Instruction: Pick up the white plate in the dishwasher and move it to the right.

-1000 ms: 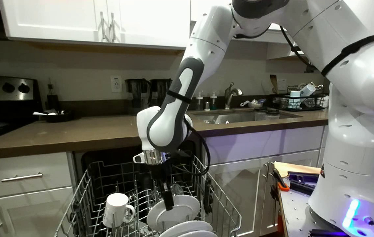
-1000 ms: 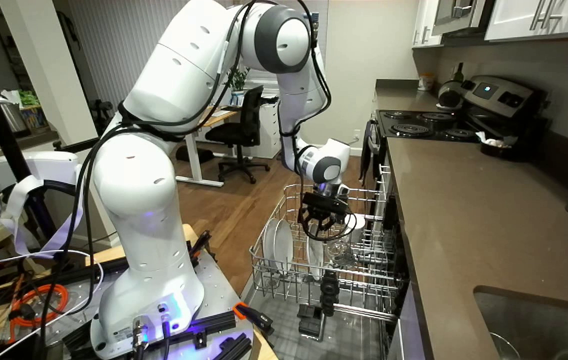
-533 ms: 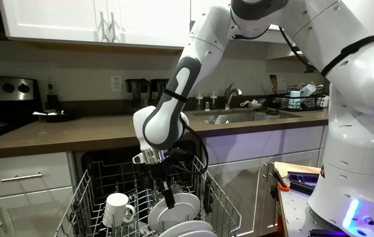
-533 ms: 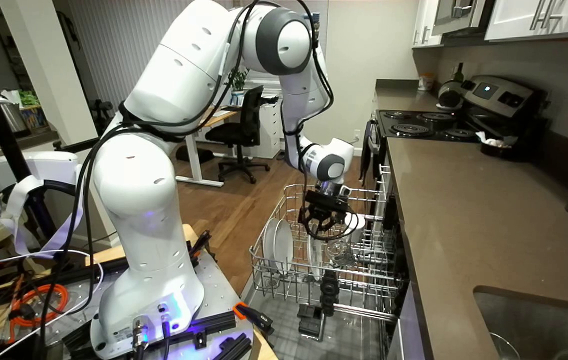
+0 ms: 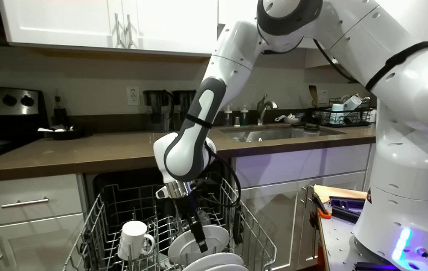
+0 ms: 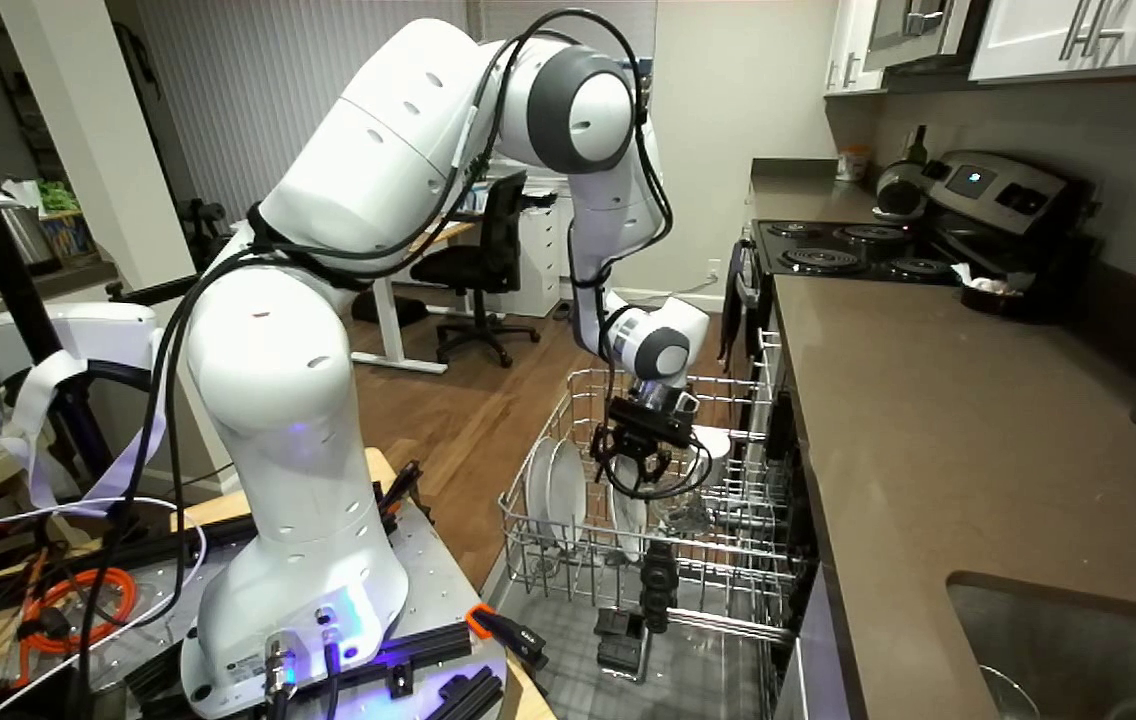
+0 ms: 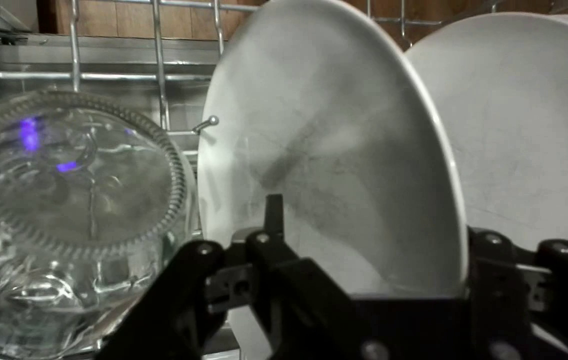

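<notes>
The white plate point(image 5: 217, 236) stands tilted in the pale wire rack point(image 6: 578, 575) of the dishwasher point(image 5: 110, 178). It fills the middle of the wrist view point(image 7: 329, 125) and is partly hidden behind the gripper in an exterior view point(image 6: 630, 520). My gripper point(image 7: 371, 230) is open, with the plate's near edge between its spread fingers. The left finger stands in front of the plate's face, apart from it. The right finger is largely hidden behind the rim, close to it; contact cannot be told. In an exterior view, one dark finger point(image 5: 201, 241) overlaps the plate.
A clear glass jar point(image 7: 74, 175) is close on the left in the wrist view. More white plates point(image 7: 519, 125) stand on the right. A white mug point(image 5: 133, 239) sits in the rack. The countertop edge point(image 5: 123, 165) runs behind the arm.
My gripper first shifted slightly, then lowered along the plate, its fingertip now further down and right in an exterior view. The plate tipped up a little, then settled back down.
</notes>
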### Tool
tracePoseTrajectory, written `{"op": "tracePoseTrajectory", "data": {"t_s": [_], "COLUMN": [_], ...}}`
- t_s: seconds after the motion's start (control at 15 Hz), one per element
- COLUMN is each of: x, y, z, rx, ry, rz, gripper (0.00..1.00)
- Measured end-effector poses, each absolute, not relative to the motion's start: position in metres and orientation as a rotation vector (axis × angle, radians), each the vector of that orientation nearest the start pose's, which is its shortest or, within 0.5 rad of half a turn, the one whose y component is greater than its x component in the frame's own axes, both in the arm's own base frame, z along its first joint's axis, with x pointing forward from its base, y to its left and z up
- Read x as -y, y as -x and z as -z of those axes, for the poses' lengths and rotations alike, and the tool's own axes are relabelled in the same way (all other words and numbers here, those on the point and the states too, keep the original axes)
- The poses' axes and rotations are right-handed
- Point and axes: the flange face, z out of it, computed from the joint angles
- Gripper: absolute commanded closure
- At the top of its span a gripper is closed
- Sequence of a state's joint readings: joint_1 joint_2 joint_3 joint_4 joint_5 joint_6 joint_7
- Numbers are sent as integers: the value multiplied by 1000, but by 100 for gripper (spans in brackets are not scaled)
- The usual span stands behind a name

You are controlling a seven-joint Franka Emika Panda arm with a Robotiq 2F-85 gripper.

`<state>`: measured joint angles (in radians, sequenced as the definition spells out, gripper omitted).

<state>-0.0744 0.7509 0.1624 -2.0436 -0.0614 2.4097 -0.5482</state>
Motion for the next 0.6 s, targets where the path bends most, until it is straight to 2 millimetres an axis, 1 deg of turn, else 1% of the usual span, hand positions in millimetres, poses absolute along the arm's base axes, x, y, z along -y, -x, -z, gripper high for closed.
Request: {"op": "tracePoseTrajectory", "data": {"t_s": [0.2, 0.33, 0.47, 0.6], "x": [-56, -53, -48, -46], "y": [-529, -531, -535, -536], "z": [-50, -51, -53, -55], "rx": [959, 954, 940, 931], "ry": [2761, 2768, 2781, 2790], "rz": [-529, -523, -517, -511], "gripper": [82, 93, 90, 90]}}
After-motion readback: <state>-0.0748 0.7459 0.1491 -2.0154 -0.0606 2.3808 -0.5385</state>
